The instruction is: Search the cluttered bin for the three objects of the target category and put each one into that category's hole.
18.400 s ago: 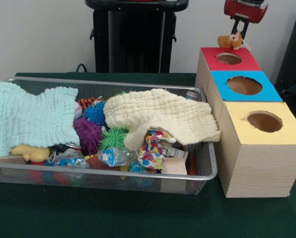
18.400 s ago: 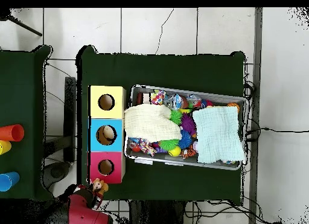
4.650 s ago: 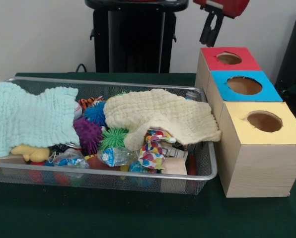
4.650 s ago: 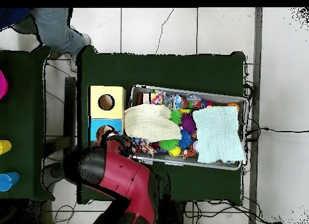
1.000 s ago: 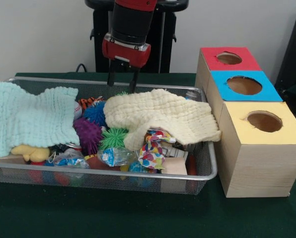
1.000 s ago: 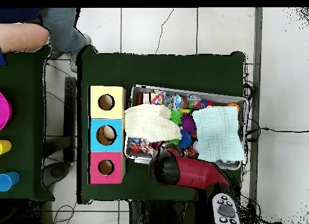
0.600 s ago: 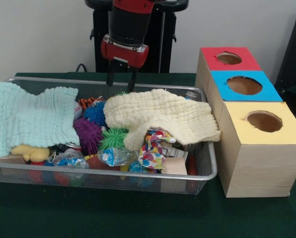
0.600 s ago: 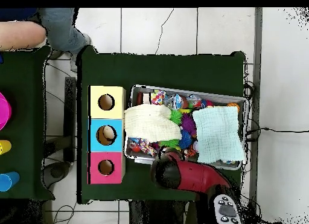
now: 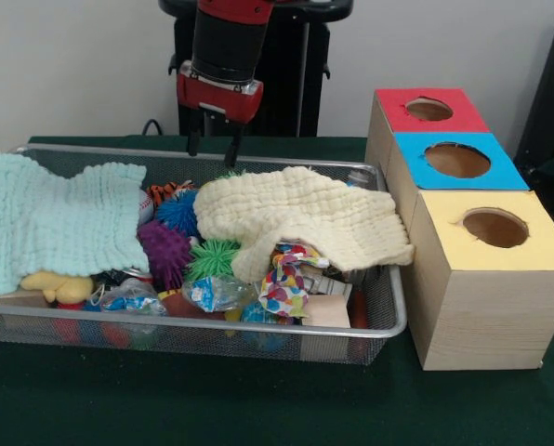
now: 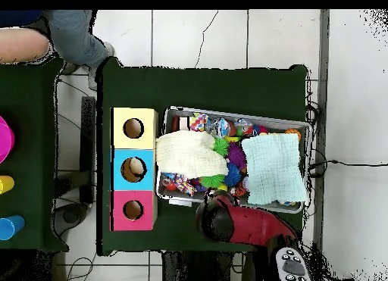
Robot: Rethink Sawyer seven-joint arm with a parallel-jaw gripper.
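Wire-mesh bin (image 9: 389, 321) below my claw (image 9: 211, 149), which hangs empty with its two fingers spread, holds two quilted cloths, cream (image 9: 300, 216) and mint (image 9: 54, 221), over spiky balls, at least three. Beside it I count three wooden boxes (image 9: 486, 307), each with one round hole. Only overhead do I see something tan in the blue box's hole (image 10: 134, 170).
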